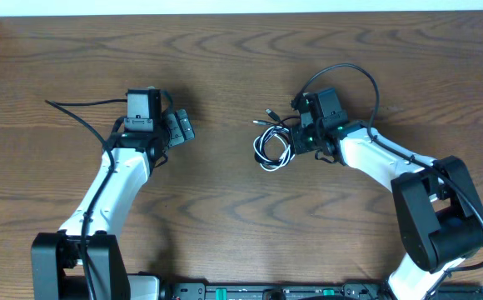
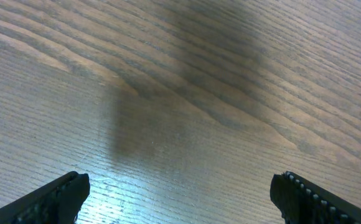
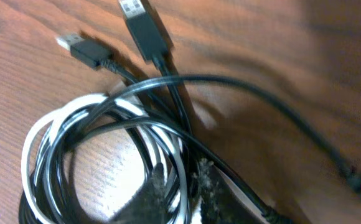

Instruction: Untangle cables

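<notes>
Left gripper (image 1: 179, 127) hangs over bare table (image 2: 187, 93), well left of the cables (image 1: 272, 147), with its arm slanting up from the near edge. Only its wrist cam shows the fingers (image 2: 56, 196): spread wide, holding nothing. The cables sit in a white-and-black coil right of centre. The right arm reaches in from the right, putting the right gripper (image 1: 298, 137) at the coil's edge. Its blurry wrist cam shows two plugs (image 3: 84, 48) sticking out and the jaws nearly together, pinching coil strands.
</notes>
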